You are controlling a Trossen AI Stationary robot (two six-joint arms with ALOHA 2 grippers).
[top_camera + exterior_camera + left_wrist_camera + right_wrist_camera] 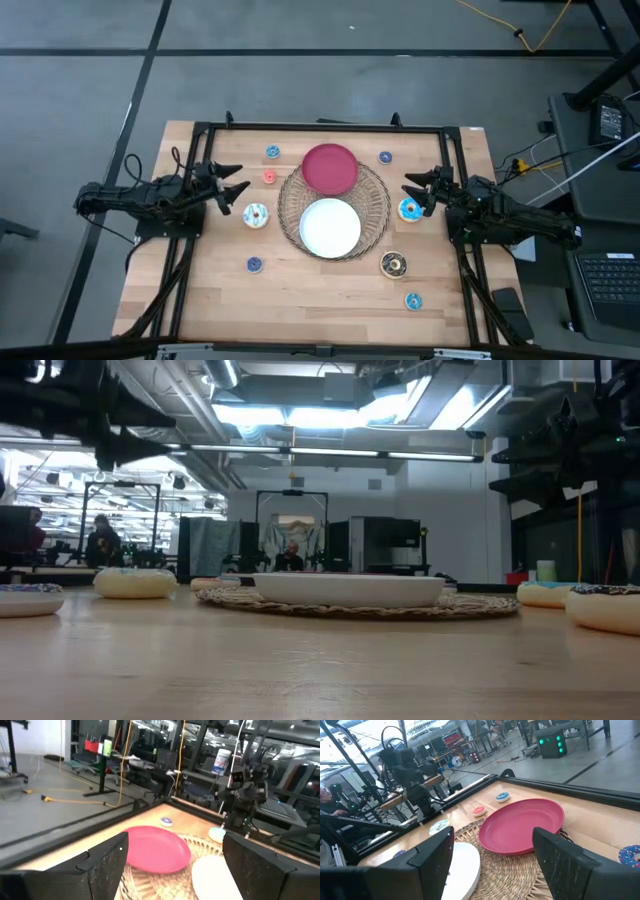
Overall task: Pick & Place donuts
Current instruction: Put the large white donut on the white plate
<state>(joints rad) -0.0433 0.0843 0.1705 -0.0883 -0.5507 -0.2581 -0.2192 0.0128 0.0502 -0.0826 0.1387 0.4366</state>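
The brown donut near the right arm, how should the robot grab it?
Probably from straight above. The brown donut lies flat on the table, so the right gripper, fingers open, could pinch across the ring's outer edge. No other donut touches it, leaving room for both fingers.

A robotics lab in an open industrial hall. Exposed ceiling ducts [300, 400], strip lights, concrete floor [300, 60]. More arm rigs [120, 510] and seated people [100, 540] behind.

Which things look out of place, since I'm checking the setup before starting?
Only the round red plate: it overhangs the round wicker tray's far rim, while the round white plate lies inside. The small iced toy donuts lie scattered, none on a plate.
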